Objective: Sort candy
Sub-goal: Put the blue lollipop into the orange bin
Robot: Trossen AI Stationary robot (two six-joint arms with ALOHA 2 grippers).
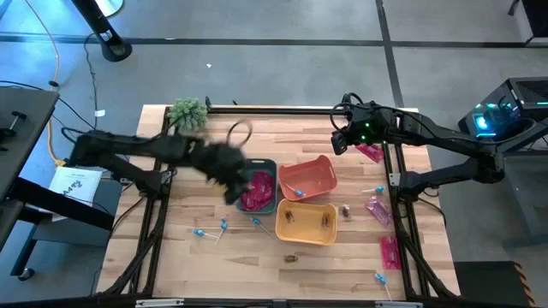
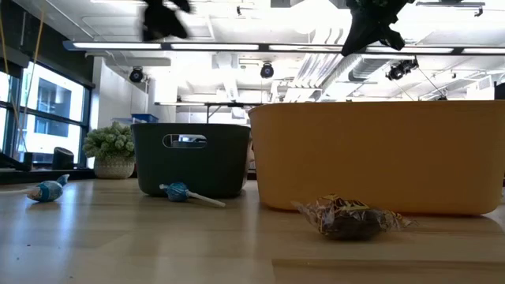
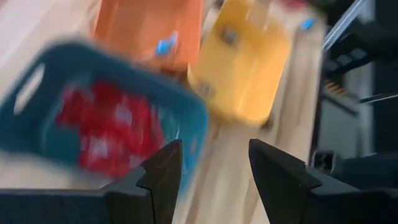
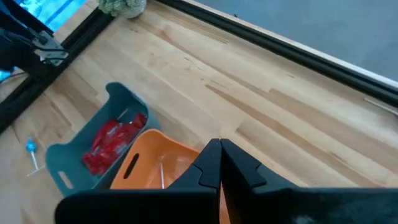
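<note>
Two pincers at work over three bins, with the candy only partly sorted.

Above the blue bin (image 1: 261,190) the left pincer (image 3: 211,168) is moving fast, fingers spread with nothing between them; red packets (image 3: 109,127) are heaped inside that bin. Over the far right of the table (image 1: 214,257) the right pincer (image 4: 219,165) is seen pressed closed, and whether anything is pinched cannot be told. Lollipops (image 1: 210,231) are left near the blue bin, pink packets (image 1: 379,210) lie to the right, and a brown piece (image 2: 347,218) lies before the yellow bin (image 1: 306,222). One loose sweet should be chosen, approached squarely from above, gripped at its middle, then lifted clear of bin rims before being carried to its matching bin; the orange bin (image 1: 306,178) already holds a lollipop.
</note>
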